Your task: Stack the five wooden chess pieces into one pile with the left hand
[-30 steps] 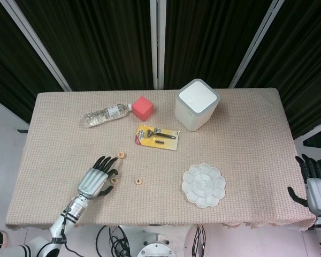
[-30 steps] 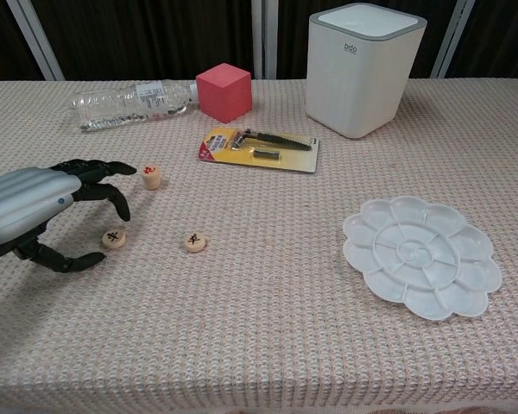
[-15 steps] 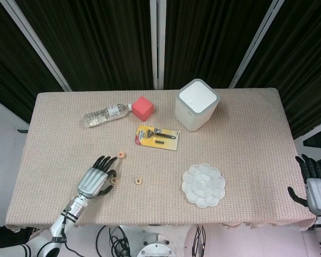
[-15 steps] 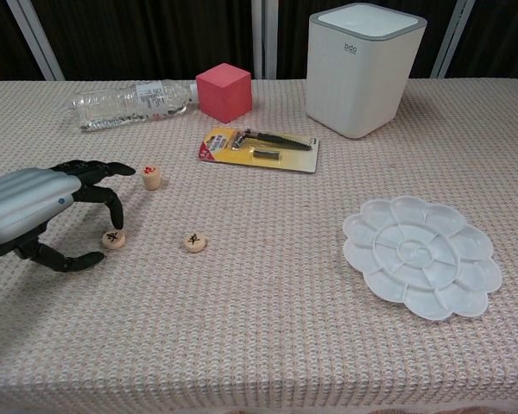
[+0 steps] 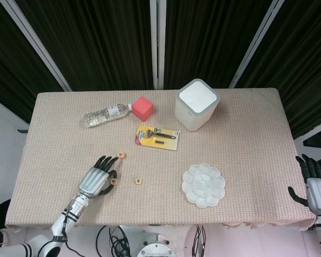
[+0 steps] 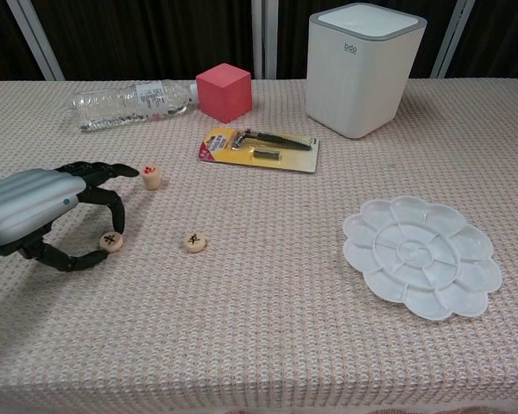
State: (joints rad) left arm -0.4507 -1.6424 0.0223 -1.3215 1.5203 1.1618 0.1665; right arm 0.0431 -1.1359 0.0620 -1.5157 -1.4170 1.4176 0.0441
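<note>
- My table, covered in a beige woven cloth, fills both views; the chess pieces sit in its lower left.
- My left hand, silver-backed with black fingers, lies at the left edge of the chest view, arched over the cloth. Its fingers are curled round a round, flat wooden chess piece with a dark mark, a fingertip and the thumb just touching its sides. I judge the pinch only beginning, not yet a firm hold.
- To do this step well, I should close on the disc's rim from opposite sides, lift it straight up so it stays level, then set it centred on the small stack.
- That stack, a taller wooden piece with a red mark on top, stands just above my fingers, near them. A second flat wooden disc with a dark mark lies to the right, apart.
- My right hand shows only at the lower right edge of the head view, off the table, fingers apart and holding nothing.
- Hard to tell: how many pieces the red-marked stack holds. I see three spots for five pieces, so I guess it holds three, but the frames are too small to confirm.
- The characters are unreadable.
</note>
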